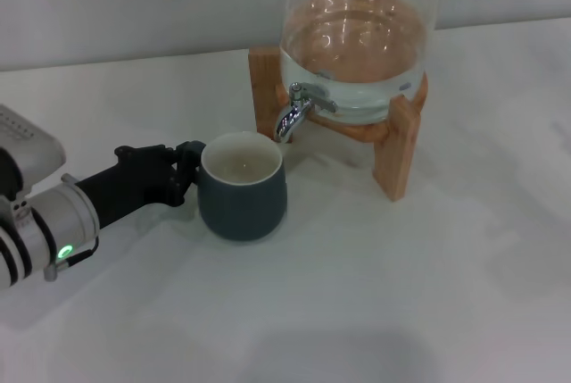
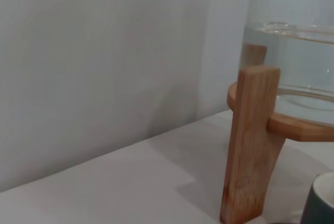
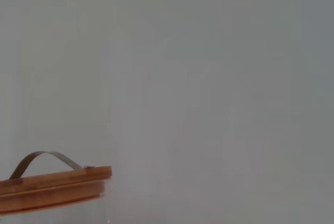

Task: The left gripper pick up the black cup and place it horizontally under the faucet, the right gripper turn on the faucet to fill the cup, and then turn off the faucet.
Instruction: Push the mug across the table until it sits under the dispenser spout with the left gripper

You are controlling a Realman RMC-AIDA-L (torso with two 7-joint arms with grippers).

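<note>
Item: small rounded charcoal cup (image 1: 242, 191) with a cream interior, standing upright on the white table (image 1: 401, 303), its rim sitting just left of and slightly in front of the spout of the shiny chrome faucet (image 1: 299, 108). The cup is looking empty.

Item: left gripper (image 1: 183, 171), black-fingered, on a thick white and black arm with a green light, reaching in from the robot's left and touching the cup's side. Whether the jaws are clamping the cup or parted beside it cannot be told.

Item: right gripper, not appearing in any view.

Item: clear glass water jar (image 1: 357, 44), partly filled, resting on a light wooden stand (image 1: 397, 146).

Risks, as judgement: the spout appears to be hanging just outside the cup's right rim, so water may be running down the outside if the cup is not centred; a sideways nudge from the left gripper could be shifting or tipping it.

View notes: the head view alone is showing faucet, cup and gripper together. The left wrist view is showing one stand leg and only a sliver of the cup. The right wrist view alone is showing the jar's wooden lid (image 3: 52, 187) with its metal handle.
</note>
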